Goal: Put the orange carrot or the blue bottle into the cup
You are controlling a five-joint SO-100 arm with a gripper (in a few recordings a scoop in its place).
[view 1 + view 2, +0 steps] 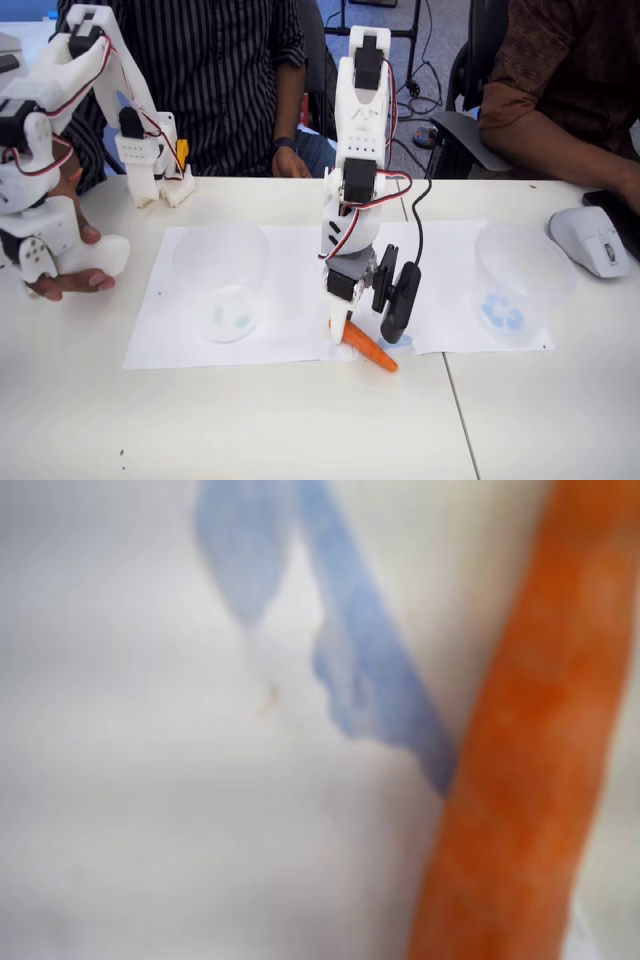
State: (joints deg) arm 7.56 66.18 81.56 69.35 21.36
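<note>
Fingers [345, 322] down at orange carrot [370, 352], thick end; closed or open cannot tell. Carrot lies on white paper [290, 300], front edge, between cup [220, 283] and second clear cup [520, 283]. Judged light, rigid, smooth, likely slippery; grip mid-body, across width.

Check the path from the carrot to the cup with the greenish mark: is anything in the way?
Nothing visible. In the fixed view the orange carrot lies at the gripper, and only bare white paper separates it from the cup to its left. The other clear cup stands on the opposite side.
</note>
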